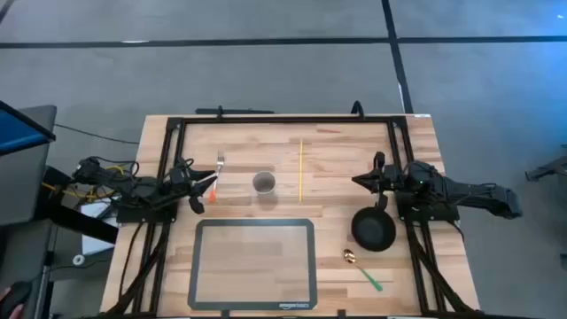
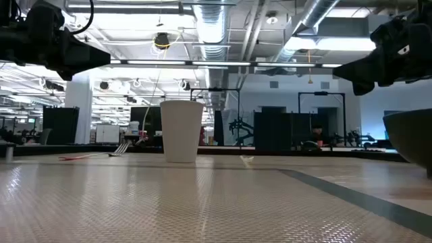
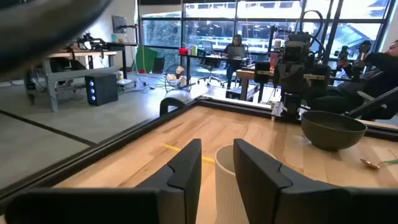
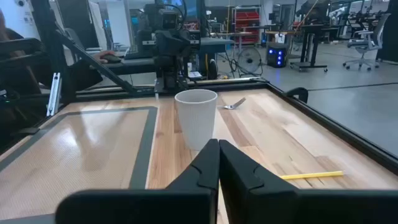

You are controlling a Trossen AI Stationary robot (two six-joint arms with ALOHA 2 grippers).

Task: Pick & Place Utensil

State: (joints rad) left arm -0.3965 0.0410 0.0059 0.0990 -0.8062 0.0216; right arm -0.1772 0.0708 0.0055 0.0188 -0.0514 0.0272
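A fork with an orange handle (image 1: 217, 177) lies flat on the wooden table, left of a white paper cup (image 1: 264, 182) that stands upright. A spoon with a green handle (image 1: 363, 268) lies near the table's near right edge. My left gripper (image 1: 200, 190) hovers open above the table beside the fork's handle, pointing toward the cup (image 3: 229, 180). My right gripper (image 1: 361, 182) is shut and raised right of the cup (image 4: 197, 117), pointing at it. The right wrist view shows the fork (image 4: 234, 103) beyond the cup. In the low view both arms hang above the table.
A black bowl (image 1: 373, 229) sits near my right gripper, with the spoon just in front of it. A thin yellow stick (image 1: 301, 168) lies right of the cup. A grey-framed mat (image 1: 255, 261) covers the near middle. Black rails (image 1: 283, 119) border the table.
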